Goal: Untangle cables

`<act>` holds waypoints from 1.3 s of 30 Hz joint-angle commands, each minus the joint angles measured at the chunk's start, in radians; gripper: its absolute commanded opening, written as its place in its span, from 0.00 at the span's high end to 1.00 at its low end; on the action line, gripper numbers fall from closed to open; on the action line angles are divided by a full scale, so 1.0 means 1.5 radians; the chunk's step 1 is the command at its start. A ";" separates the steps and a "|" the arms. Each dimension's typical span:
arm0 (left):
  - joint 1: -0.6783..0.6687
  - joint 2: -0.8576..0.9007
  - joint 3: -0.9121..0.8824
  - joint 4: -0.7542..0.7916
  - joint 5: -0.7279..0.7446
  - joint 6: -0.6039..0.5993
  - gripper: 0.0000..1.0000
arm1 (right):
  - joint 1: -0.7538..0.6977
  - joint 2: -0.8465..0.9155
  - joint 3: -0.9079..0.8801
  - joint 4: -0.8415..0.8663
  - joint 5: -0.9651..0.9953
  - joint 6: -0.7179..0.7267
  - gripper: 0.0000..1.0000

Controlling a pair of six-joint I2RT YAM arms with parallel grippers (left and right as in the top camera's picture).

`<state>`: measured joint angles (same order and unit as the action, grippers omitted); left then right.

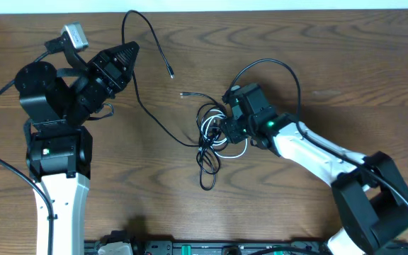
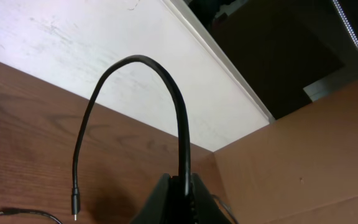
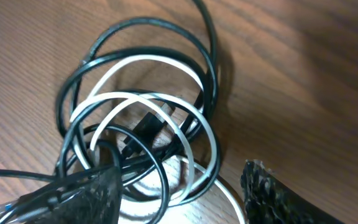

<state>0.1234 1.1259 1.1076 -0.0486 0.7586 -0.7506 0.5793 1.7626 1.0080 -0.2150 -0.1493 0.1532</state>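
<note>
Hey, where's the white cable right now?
In the overhead view, the white cable lies coiled near the middle of the table, tangled among black cables, right at the right gripper.

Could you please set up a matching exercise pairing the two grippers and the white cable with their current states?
1. left gripper
2. right gripper
3. white cable

A. looped inside the tangle
B. open, fingers either side of the tangle
C. shut on a black cable that arches upward

Pairs: 1-C, 2-B, 3-A.
</note>
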 commanded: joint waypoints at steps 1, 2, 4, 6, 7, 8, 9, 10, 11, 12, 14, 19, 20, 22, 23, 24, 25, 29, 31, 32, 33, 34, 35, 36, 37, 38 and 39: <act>0.003 -0.003 0.006 0.003 0.010 0.014 0.93 | 0.009 0.027 -0.006 0.011 -0.015 0.012 0.42; 0.003 -0.003 0.006 0.003 0.010 0.014 0.92 | 0.009 0.031 -0.006 0.012 -0.014 0.016 0.42; 0.003 -0.003 0.006 0.003 0.010 0.014 0.93 | 0.009 0.047 -0.006 0.017 -0.011 0.017 0.44; 0.003 -0.003 0.006 0.002 0.010 0.014 0.93 | 0.009 0.052 -0.006 0.016 -0.005 0.017 0.51; 0.003 -0.003 0.006 0.000 0.010 0.016 0.93 | 0.009 0.053 -0.006 0.016 0.004 0.017 0.61; 0.003 -0.003 0.006 -0.003 0.010 0.017 0.92 | 0.009 0.054 -0.006 0.016 0.014 0.018 0.70; 0.003 -0.003 0.006 -0.006 0.010 0.021 0.92 | 0.009 0.054 -0.006 0.014 0.033 0.030 0.81; 0.003 -0.003 0.006 -0.011 0.010 0.028 0.93 | 0.009 0.054 -0.006 0.012 0.050 0.043 0.88; 0.003 -0.003 0.006 -0.016 0.010 0.035 0.93 | 0.009 0.054 -0.006 0.009 0.067 0.058 0.94; 0.003 -0.002 0.006 -0.026 0.010 0.048 0.93 | 0.009 0.054 -0.006 0.005 0.083 0.073 0.99; 0.003 -0.002 0.006 -0.095 -0.027 0.104 0.93 | 0.007 0.054 -0.006 -0.022 0.134 0.123 0.99; 0.003 0.002 0.006 -0.247 -0.151 0.211 0.93 | 0.003 0.052 -0.006 -0.062 0.186 0.167 0.99; 0.003 0.005 0.006 -0.269 -0.177 0.227 0.93 | 0.002 0.050 -0.006 -0.065 0.186 0.167 0.99; 0.003 0.013 0.006 -0.311 -0.245 0.241 0.93 | 0.000 0.041 -0.006 -0.075 0.193 0.171 0.99; 0.003 0.018 0.006 -0.327 -0.276 0.241 0.92 | 0.000 0.036 -0.006 -0.082 0.207 0.187 0.99; 0.003 0.024 0.006 -0.340 -0.302 0.241 0.92 | 0.000 0.027 -0.006 -0.093 0.229 0.207 0.99; 0.003 0.032 0.006 -0.349 -0.318 0.241 0.90 | 0.000 0.018 -0.006 -0.101 0.247 0.218 0.99; 0.003 0.065 0.006 -0.359 -0.301 0.241 0.64 | 0.000 -0.016 -0.006 -0.104 0.258 0.219 0.99; 0.002 0.080 0.006 -0.359 -0.247 0.241 0.51 | 0.000 -0.033 -0.006 -0.104 0.257 0.219 0.99; 0.002 0.088 0.006 -0.358 -0.211 0.241 0.48 | 0.000 -0.040 -0.006 -0.104 0.257 0.219 0.99; 0.001 0.095 0.006 -0.358 -0.178 0.241 0.46 | 0.000 -0.046 -0.006 -0.104 0.257 0.219 0.99; -0.004 0.104 0.006 -0.359 -0.140 0.241 0.45 | 0.000 -0.050 -0.006 -0.104 0.257 0.219 0.99; -0.009 0.110 0.006 -0.359 -0.108 0.241 0.41 | 0.000 -0.053 -0.006 -0.104 0.255 0.219 0.99; -0.021 0.121 0.006 -0.361 -0.062 0.240 0.40 | 0.000 -0.056 -0.006 -0.105 0.253 0.219 0.99; -0.029 0.126 0.006 -0.363 -0.040 0.241 0.40 | 0.000 -0.056 -0.006 -0.105 0.252 0.219 0.99; -0.042 0.133 0.006 -0.366 -0.019 0.240 0.40 | 0.000 -0.056 -0.006 -0.107 0.250 0.219 0.99; -0.058 0.142 0.006 -0.370 -0.004 0.240 0.40 | 0.000 -0.056 -0.006 -0.110 0.250 0.219 0.99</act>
<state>0.0875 1.3087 1.1084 -0.5911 0.5739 -0.4057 0.5858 1.6913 1.0027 -0.3725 0.2081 0.4641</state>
